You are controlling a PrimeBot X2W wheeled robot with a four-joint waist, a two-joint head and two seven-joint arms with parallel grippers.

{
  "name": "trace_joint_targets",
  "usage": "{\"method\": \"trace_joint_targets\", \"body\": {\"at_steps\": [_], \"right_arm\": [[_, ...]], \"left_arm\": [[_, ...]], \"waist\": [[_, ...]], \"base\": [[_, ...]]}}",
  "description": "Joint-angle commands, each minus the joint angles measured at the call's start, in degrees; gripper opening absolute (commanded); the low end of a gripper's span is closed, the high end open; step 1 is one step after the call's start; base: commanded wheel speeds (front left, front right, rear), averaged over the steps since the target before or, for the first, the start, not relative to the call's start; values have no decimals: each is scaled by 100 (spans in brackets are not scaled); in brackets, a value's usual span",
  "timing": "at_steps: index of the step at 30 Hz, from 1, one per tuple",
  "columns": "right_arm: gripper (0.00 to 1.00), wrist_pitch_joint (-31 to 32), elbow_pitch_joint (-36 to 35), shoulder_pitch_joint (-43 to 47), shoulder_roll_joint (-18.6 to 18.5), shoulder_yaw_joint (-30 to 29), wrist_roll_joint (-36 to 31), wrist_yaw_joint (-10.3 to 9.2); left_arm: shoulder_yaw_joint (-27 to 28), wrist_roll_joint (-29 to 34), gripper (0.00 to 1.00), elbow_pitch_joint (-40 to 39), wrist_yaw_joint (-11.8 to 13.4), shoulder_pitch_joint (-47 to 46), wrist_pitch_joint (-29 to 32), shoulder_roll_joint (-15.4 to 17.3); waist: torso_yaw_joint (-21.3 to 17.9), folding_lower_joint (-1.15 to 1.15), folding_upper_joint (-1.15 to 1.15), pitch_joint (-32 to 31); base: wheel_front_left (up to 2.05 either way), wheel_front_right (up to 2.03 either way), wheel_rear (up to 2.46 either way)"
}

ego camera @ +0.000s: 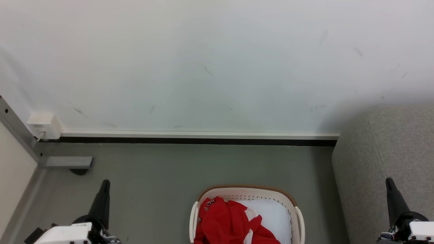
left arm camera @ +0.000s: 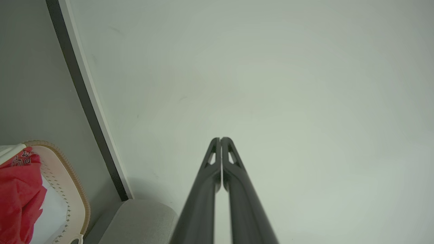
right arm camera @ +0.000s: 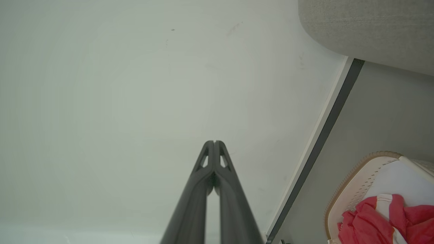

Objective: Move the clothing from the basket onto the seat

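left gripper (ego camera: 105,183) and right gripper (ego camera: 389,181): closed tight, empty | clothing (ego camera: 230,220): in basket (ego camera: 245,188), near middle, seat (ego camera: 383,152) at right | risk: closed grippers could just poke the clothing, or tip the basket

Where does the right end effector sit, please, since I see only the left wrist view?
Observer: At the head view's lower right, the right end effector shows against the sofa.
Operator: Is it open?
Observer: No; the right wrist view shows its fingers pressed together, with nothing between them.
Operator: Is the basket between the arms?
Observer: Yes; in the head view the basket sits roughly midway between it and the left end effector, with the clothing heaped towards its left side.
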Motion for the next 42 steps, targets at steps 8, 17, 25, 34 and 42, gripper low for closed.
{"method": "trace_joint_targets", "body": {"at_steps": [8,17,25,34,42], "right_arm": [[0,24,4,-26,2,-24,-14,-13],[0,24,3,-27,2,-24,-14,-13],[100,-57,72,103,34,78,-21,0],[100,-325,-175,89,6,366,-209,-1],[100,-537,-385,80,-39,518,-629,-2]], "left_arm": [[8,-70,0,-22,-19,-35,25,12],[8,-70,0,-22,-19,-35,25,12],[-26,-3,100,109,1,111,-63,-36],[-87,240,100,-84,-6,91,-328,-22],[-122,909,100,-315,-12,109,-538,-22]], "waist": [[0,0,0,0],[0,0,0,0],[0,0,0,1],[-4,0,0,0],[-11,0,0,1]], "base": [[0,0,0],[0,0,0],[0,0,0],[0,0,0],[0,0,0]]}}
